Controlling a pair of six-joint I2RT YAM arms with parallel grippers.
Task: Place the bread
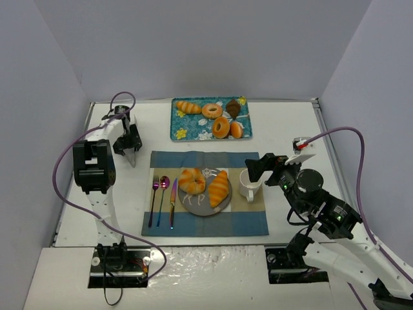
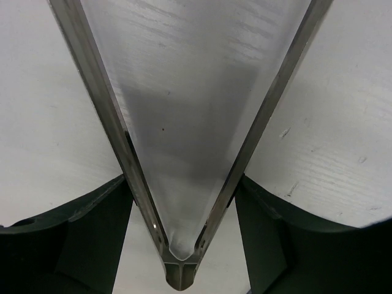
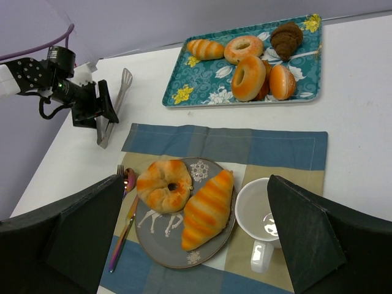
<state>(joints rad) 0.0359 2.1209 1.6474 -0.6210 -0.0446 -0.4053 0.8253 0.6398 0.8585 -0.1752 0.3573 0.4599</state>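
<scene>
While a bun [image 1: 191,180] and a croissant [image 1: 219,187] lie on the plate [image 1: 193,206] mid-desk [image 1: 290,129], placing looks done; left gripper [image 1: 128,141] holds empty tongs [image 3: 119,98] far left, right gripper [image 3: 195,182] wide, empty; next, release the tongs

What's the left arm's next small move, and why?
Probably open the left gripper and leave the tongs on the table: the plate already holds a round bun and a croissant, and the empty tongs are down beside the placemat, well away from the tray.
</scene>
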